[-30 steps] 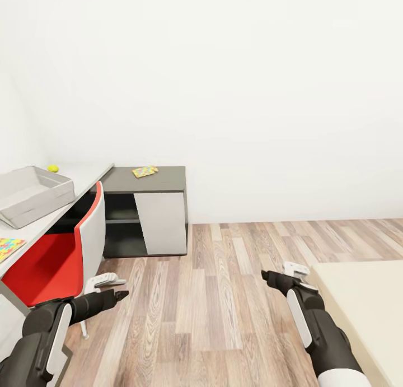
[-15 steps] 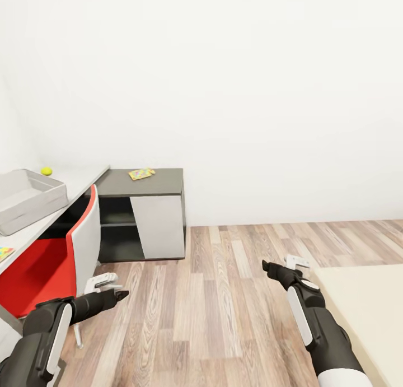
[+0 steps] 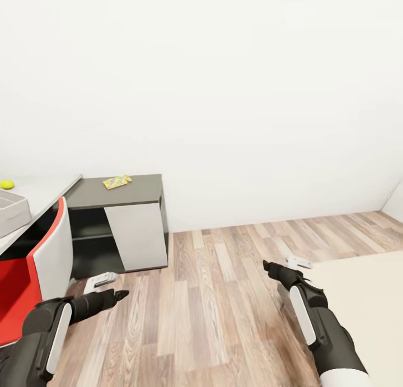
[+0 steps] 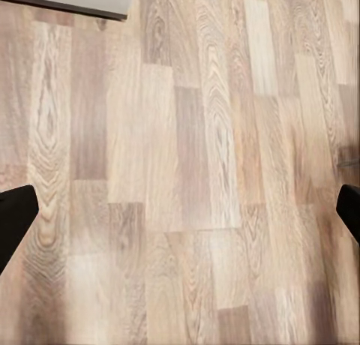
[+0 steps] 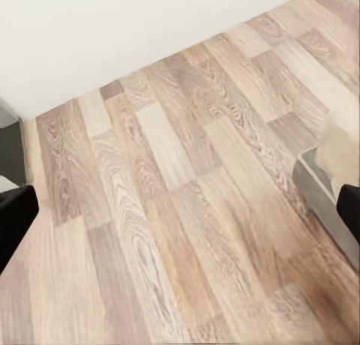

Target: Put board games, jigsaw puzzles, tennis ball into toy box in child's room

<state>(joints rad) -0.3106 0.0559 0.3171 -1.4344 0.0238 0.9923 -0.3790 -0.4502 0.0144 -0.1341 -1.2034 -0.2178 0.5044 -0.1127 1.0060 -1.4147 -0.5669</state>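
Toy box [image 3: 12, 213] edge — contents hidden

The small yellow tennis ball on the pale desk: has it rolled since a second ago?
No. The yellow tennis ball sits equally near the light grey toy box; the camera panned right.

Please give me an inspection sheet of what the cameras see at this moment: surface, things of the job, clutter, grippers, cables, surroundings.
Surface: pale table at far left; dark cabinet joins its end.
Job's things: tennis ball and toy box on the table; jigsaw puzzle on the cabinet top.
Clutter: nothing seen.
Grippers: left gripper and right gripper over the wood floor, jaws apart, empty.
Cables: nothing seen.
Surroundings: white wall; red chair at the table; bed at right.
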